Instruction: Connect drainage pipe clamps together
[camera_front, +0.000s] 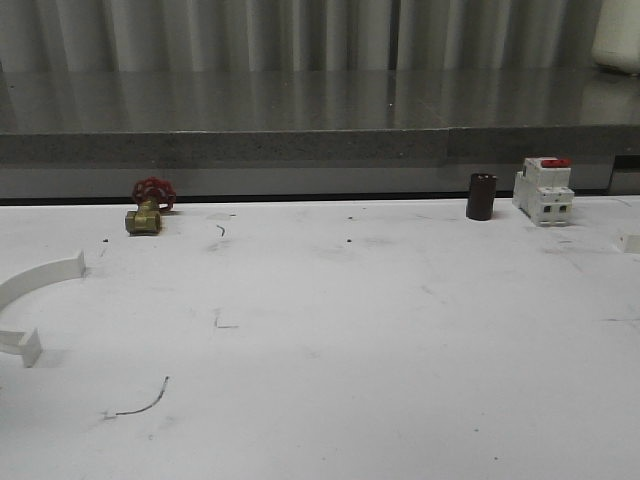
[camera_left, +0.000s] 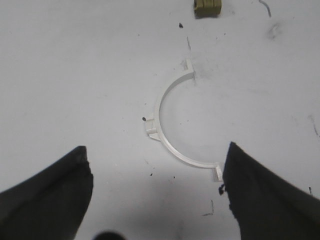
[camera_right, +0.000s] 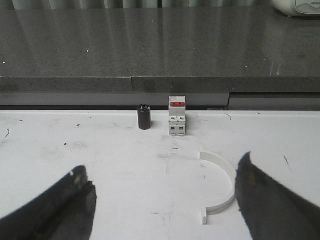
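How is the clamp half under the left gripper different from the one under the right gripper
The left clamp half lies at the table's left edge in the front view; the right clamp half lies near the breaker. The left one has the brass valve beyond it, the right one the dark cylinder. Both are white half-rings lying flat, untouched, between open fingers.

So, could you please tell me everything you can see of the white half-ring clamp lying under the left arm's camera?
The white plastic semicircular clamp half is a thin curved band lying flat on the white table, alone and untouched. Each end carries a small flat tab, and a small lug sticks out mid-arc on its outer side. It looks intact. It sits between and just ahead of the left gripper, whose dark fingers are spread wide; one end tab lies close to a finger. In the front view it lies at the table's left edge.
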